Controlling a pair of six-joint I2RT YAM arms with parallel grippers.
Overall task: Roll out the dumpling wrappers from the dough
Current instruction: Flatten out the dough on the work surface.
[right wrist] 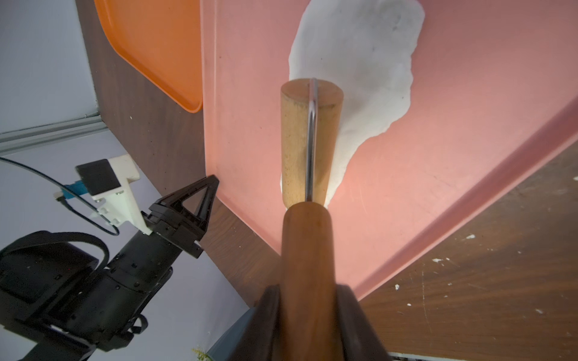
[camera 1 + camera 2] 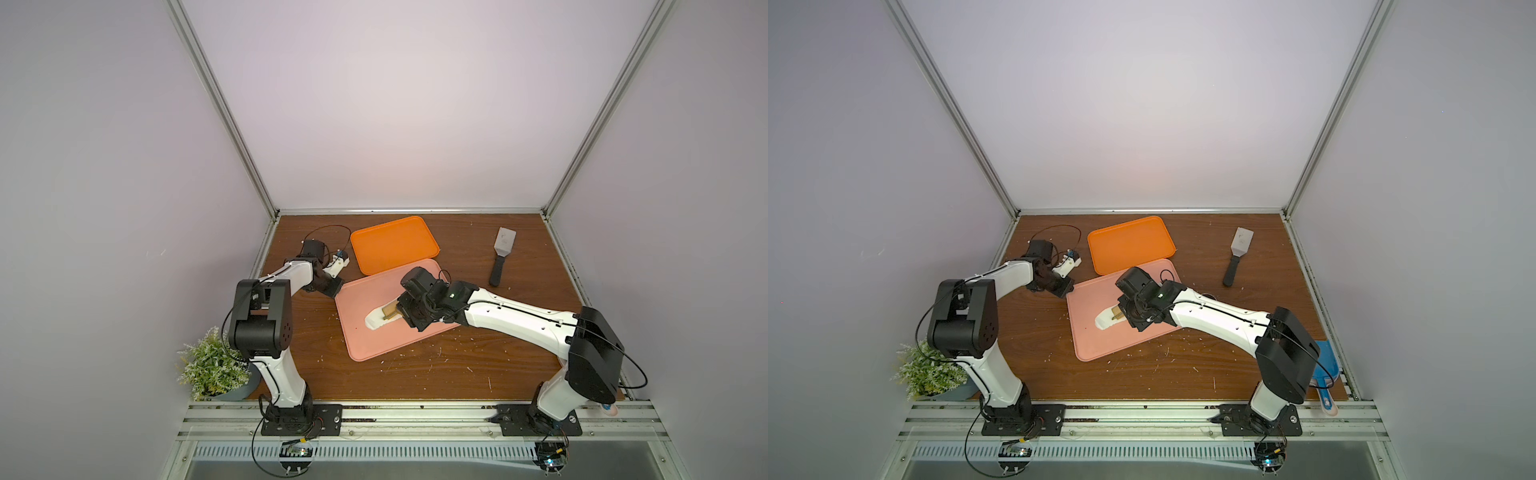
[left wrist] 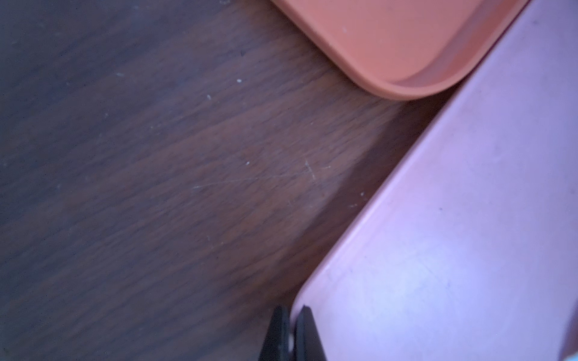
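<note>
Rolling looks to be the step in hand. The right gripper [image 1: 309,325] is clamped round the dark wooden handle of a small roller [image 1: 308,140], and the roller's pale drum sits on the white dough [image 1: 359,56], close to its narrow end. The dough is an uneven, elongated sheet on the pink tray [image 2: 357,336], just below the middle of the frame in both top views. No round dumpling wrappers are visible anywhere. The orange tray [image 2: 395,245], just beside the pink one on its upper side, is bare. The left gripper [image 3: 289,331] has its fingers pressed together on the pink tray's rim at the upper left corner, apparently steadying it. A spatula [image 2: 500,257] lies well apart at upper right on the table [image 2: 457,374]. Risks, as I judge them:
- The dough may cling to the drum and lift or tear, since its edge looks thin and ragged.
- A push could drag the tray if the corner pinch slips off the shallow rim.
- The drum covers only part of the sheet's width, so thickness may come out uneven.
- The handle could twist under downward load.
</note>
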